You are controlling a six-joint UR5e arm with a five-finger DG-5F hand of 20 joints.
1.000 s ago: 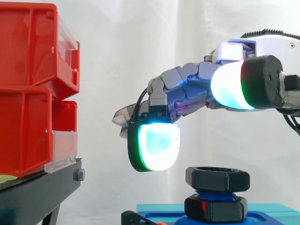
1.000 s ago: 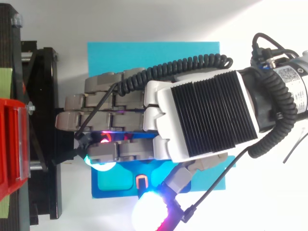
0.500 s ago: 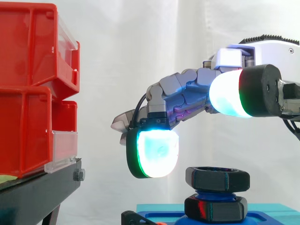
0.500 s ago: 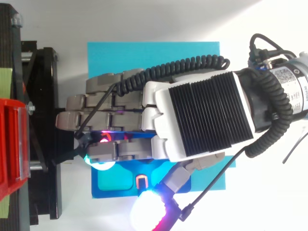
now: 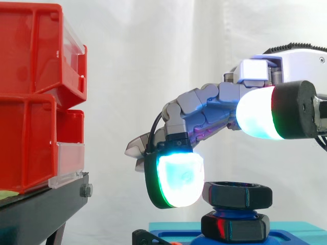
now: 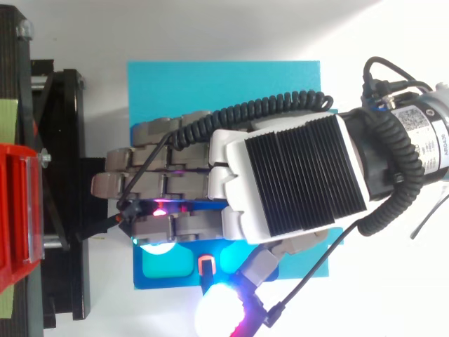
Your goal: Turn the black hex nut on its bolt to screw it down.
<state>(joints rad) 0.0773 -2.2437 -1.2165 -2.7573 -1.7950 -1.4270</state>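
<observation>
Right now the hand (image 5: pixel 204 109) hangs over the black hex nut (image 5: pixel 237 194), its fingers loosely bent downward, held apart from the thumb and gripping nothing. One glowing fingertip (image 5: pixel 176 178) sits just beside the nut's left edge; I can't tell whether they touch. The nut sits high on its blue bolt (image 5: pixel 230 210), above a second black nut (image 5: pixel 235 227) on the cyan board (image 6: pixel 210 84).
</observation>
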